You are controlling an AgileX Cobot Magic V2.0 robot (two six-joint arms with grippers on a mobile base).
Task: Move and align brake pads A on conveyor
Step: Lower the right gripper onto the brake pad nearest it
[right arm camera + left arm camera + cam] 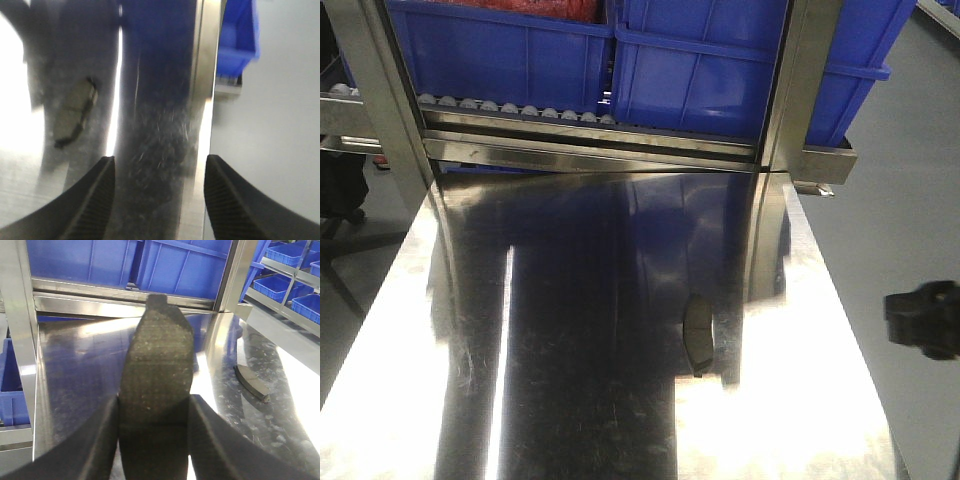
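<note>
My left gripper [155, 402] is shut on one of the brake pads A [157, 355]. That pad stands on end between the fingers, its rough grey-brown face toward the camera, above the shiny steel tabletop [80, 370]. A second pad [698, 335] lies flat on the steel right of centre; it also shows in the left wrist view [251, 382] and, blurred, in the right wrist view [75, 112]. My right gripper [159, 165] is open and empty over the table's right edge, right of that pad. It shows as a dark shape [923, 320]. The conveyor is out of view.
Blue bins [740, 60] stand on a rack behind the table, above a row of small metal rollers [520, 108]. Steel frame posts [800, 90] rise at the table's back corners. More blue bins [295, 270] sit on shelves to the right. Grey floor [910, 200] lies beyond the right edge.
</note>
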